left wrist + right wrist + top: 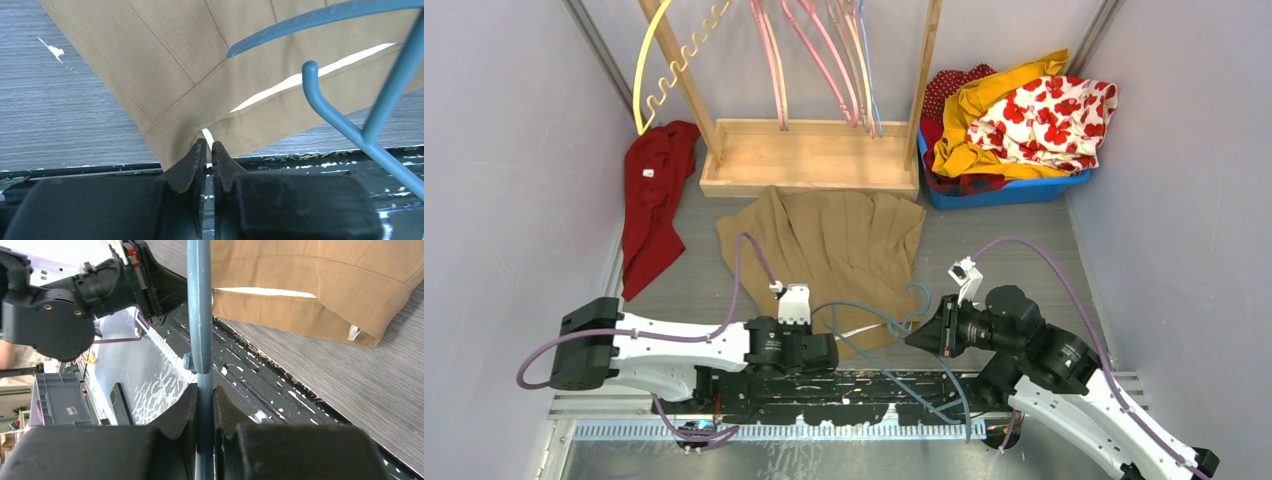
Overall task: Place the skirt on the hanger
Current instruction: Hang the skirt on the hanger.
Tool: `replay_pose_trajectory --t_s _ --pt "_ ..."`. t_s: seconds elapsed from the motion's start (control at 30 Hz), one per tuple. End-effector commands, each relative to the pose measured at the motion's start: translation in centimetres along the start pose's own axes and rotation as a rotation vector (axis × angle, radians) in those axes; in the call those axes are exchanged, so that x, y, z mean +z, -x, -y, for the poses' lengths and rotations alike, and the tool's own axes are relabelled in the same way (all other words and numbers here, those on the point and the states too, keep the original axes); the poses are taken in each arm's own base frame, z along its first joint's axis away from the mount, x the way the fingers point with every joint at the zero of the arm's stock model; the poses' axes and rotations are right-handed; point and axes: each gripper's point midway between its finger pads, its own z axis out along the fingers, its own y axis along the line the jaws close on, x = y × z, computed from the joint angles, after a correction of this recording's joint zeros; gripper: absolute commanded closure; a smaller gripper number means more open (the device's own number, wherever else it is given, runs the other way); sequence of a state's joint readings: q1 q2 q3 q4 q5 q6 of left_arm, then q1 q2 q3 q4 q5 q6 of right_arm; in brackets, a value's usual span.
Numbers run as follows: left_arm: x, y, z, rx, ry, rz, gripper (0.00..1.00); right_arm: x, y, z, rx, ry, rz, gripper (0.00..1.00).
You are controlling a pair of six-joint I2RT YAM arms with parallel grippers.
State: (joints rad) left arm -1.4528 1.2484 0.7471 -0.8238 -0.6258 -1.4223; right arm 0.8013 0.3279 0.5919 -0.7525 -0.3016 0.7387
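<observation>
Table (694, 290): grey, wood-grained.
Rack (809, 155): wooden, far centre.
Skirt (834, 240): tan, pleated, flat on the table, just near of the rack.
Bin (1014, 190): blue, far right, heaped with clothes (1044, 120).
Hanger (879, 315): blue, over the skirt's near edge.
My left gripper (209, 145): fingers just apart at the skirt's near corner.
My right gripper (205, 390): fingers clamped on the hanger.
</observation>
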Motion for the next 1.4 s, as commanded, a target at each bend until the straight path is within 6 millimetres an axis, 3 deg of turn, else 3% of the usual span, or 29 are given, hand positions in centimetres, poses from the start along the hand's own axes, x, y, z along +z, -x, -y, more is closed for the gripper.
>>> replay_pose_trajectory --t_s 0.0,0.2,0.4,0.97,1.37 --pt "0.5 -1.7 0.8 0.057 0.01 -0.064 0.87 -0.6 0.8 -1.7 -0.004 0.061 0.024 0.99" --pt "0.7 -3.2 2.0 0.146 0.037 -0.098 0.74 -1.1 0.5 -1.4 0.003 0.057 0.032 0.99" --pt "0.5 -3.3 2.2 0.175 0.029 -0.111 0.73 -1.2 0.3 -1.4 0.002 0.06 0.035 0.99" --pt "1.0 -3.3 -0.7 0.241 0.063 -0.091 0.76 -1.2 0.4 -1.3 0.005 0.059 0.038 0.99" --pt "1.6 -4.5 0.9 0.282 -0.016 -0.156 0.75 -1.1 0.4 -1.3 0.005 0.056 0.036 0.99"
